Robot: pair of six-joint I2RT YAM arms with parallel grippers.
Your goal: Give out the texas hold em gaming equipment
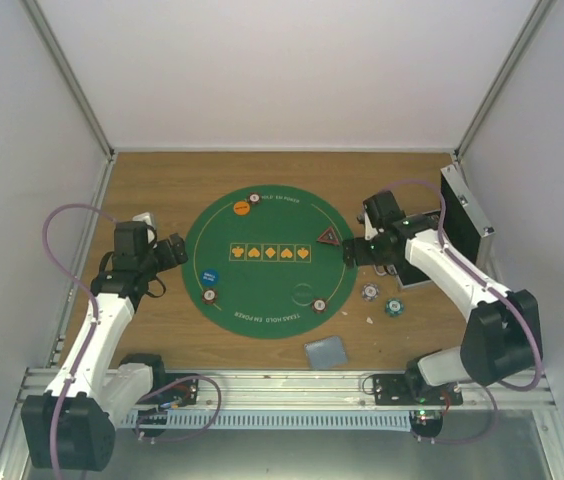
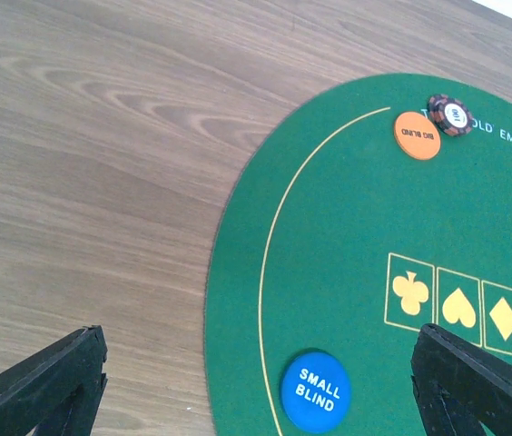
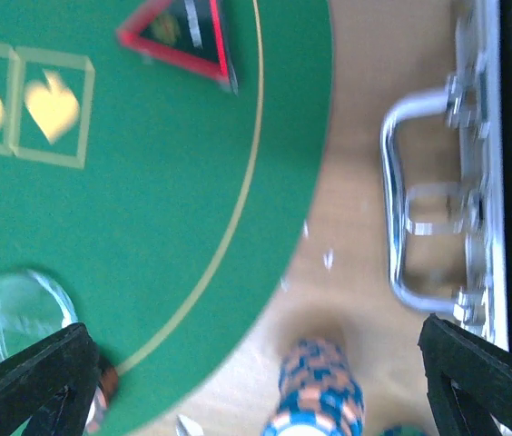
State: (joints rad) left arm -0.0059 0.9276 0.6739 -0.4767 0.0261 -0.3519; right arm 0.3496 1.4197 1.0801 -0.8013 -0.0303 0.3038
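Observation:
On the round green mat (image 1: 267, 290) lie an orange disc (image 1: 241, 208) with a chip (image 1: 254, 198) beside it, a blue disc (image 1: 209, 277) with a red chip (image 1: 209, 295), a dark triangular marker (image 1: 329, 237) and another chip (image 1: 319, 306). Off the mat lie a grey chip stack (image 1: 370, 292), a teal chip (image 1: 393, 307) and grey-blue cards (image 1: 326, 351). My left gripper (image 1: 177, 250) is open and empty over the mat's left edge, above the blue disc (image 2: 316, 391). My right gripper (image 1: 350, 252) is open and empty, above the chip stack (image 3: 320, 391), with the marker (image 3: 183, 32) ahead.
The silver metal case (image 1: 462, 215) stands open at the right edge, its handle (image 3: 428, 209) close to my right gripper. White walls enclose the wooden table (image 1: 162, 340) on three sides.

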